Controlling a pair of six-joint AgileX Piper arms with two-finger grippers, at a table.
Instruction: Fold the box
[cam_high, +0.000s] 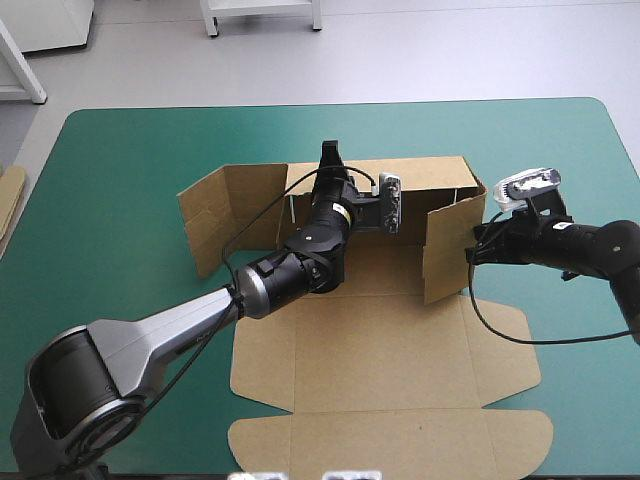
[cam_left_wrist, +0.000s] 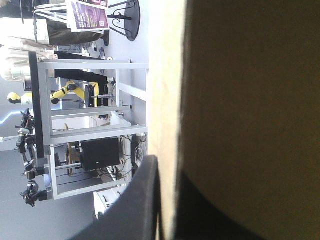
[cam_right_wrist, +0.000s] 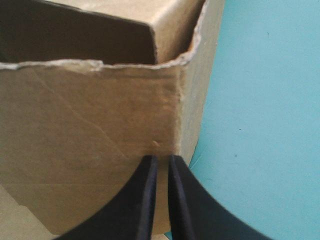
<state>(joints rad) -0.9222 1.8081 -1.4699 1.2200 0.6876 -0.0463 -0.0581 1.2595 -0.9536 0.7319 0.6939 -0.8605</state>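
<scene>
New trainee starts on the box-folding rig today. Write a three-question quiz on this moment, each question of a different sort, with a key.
1. True or false: the box lies completely flat on the teal-green cover.
2. What does the left pincer hold? A) nothing B) the lid C) the left wall
3. Fill in: the right pincer is at the box's ___ wall.
Key: 1 false, several walls stand raised; 2 A; 3 right, that is the right wall.
</scene>
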